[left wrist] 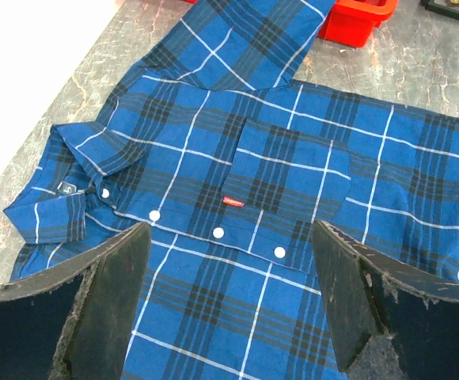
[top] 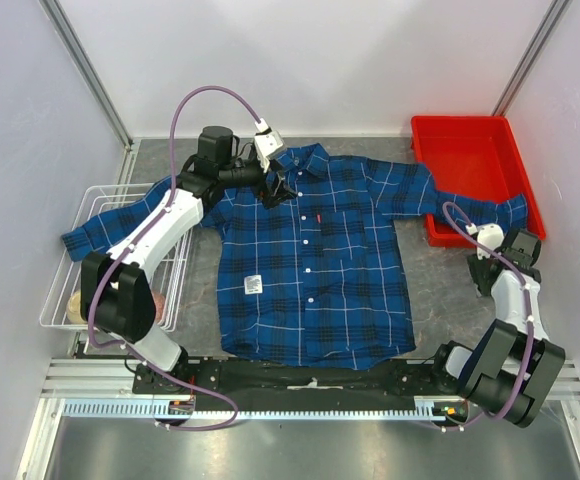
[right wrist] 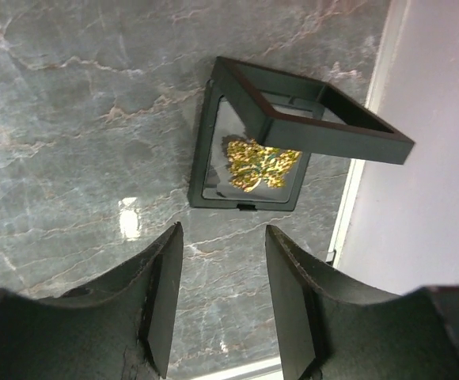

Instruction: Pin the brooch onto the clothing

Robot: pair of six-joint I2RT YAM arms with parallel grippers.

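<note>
Gold brooch (right wrist: 257, 164) lay in open black case (right wrist: 200, 162) on table (right wrist: 71, 119), off the plaid shirt (top: 310, 280). Right gripper (right wrist: 223, 297) released above it; left gripper (left wrist: 229, 305) released over shirt. Judged: descend centred, avoiding raised lid (right wrist: 332, 131).

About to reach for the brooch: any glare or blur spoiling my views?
Right wrist: glare spot on the table beside the case; the brooch glints, outline soft. Left wrist: the shirt sharp, top-left corner blown out white. Top external: evenly lit.
</note>
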